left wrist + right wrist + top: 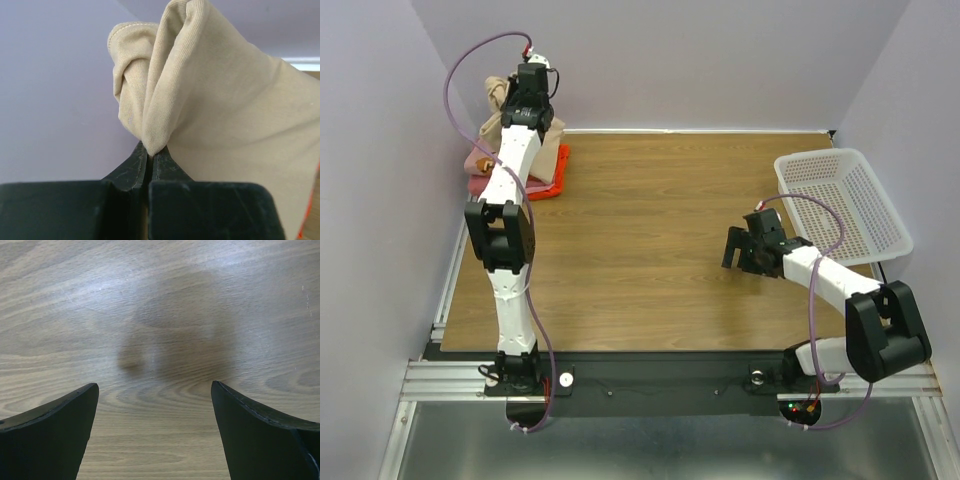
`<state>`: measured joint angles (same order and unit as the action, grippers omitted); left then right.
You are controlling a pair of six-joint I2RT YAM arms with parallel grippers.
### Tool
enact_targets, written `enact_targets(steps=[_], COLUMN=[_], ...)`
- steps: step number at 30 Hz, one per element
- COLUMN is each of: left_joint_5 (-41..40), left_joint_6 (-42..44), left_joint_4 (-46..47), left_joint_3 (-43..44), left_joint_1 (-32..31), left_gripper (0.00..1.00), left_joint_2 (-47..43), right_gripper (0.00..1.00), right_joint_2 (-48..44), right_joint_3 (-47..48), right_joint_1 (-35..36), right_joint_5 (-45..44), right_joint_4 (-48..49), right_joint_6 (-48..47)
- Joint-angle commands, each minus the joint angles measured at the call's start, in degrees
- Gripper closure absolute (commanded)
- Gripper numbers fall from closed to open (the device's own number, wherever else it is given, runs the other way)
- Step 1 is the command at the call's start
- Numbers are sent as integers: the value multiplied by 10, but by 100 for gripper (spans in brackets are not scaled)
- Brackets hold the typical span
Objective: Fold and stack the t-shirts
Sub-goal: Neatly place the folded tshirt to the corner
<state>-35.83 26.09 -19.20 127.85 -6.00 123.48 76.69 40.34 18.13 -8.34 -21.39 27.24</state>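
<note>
Left gripper [150, 159] clamped on the tan t-shirt [215, 100], held up over the other t-shirts [480, 165] stacked at the tabletop's [650, 230] far-left corner. Right gripper [155, 385] gapes wide, empty, near the right edge. Those others look folded and stacked already.

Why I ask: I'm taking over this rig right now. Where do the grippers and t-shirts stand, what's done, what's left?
Left gripper: jaws shut on the tan soft cloth t-shirt, held up at the far-left corner.
Right gripper: jaws open, empty, over bare wooden table.
Pink cloth t-shirt and orange-red cloth t-shirt: stacked beneath the tan one.
White plastic mesh basket: far right.
Done: pink and orange-red shirts folded and stacked.
Left: lay the tan shirt on the stack and straighten it.
</note>
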Motion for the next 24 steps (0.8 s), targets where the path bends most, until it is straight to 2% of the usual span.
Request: enact_targets(steps=[1,3,5,6,7,11,16,19,22,24], left_joint_5=[-19,-35,-47,-49,-57,-84,-64,-23,32,101], left_joint_6=[0,-6,-14,-16,-17,-32,-94,-132,-218,-299], left_joint_4=[43,42,37,33,34,29,-1,-46,-123,-145], left_joint_3=[9,15,16,15,13,22,23,25,42,27], left_joint_1=[20,30,34,36,36,36,28,20,2,-18], left_gripper=[100,93,73,22,2,2,2,2,2,2], left_joint_2=[25,34,43,44,44,30,-36,-68,-101,-134], right_gripper=[0,0,0,0,0,0,0,0,0,0], right_joint_2=[7,11,13,16,16,16,0,-17,-38,-55], right_joint_3=[9,10,11,12,12,14,17,12,6,5], right_joint_1=[2,2,2,2,2,2,2,2,2,2], right_joint_5=[-19,-19,-23,-26,-26,-13,8,17,16,10], right_joint_4=[20,20,20,20,20,19,19,19,20,21], right_joint_6=[4,3,4,5,4,3,1,0,3,4])
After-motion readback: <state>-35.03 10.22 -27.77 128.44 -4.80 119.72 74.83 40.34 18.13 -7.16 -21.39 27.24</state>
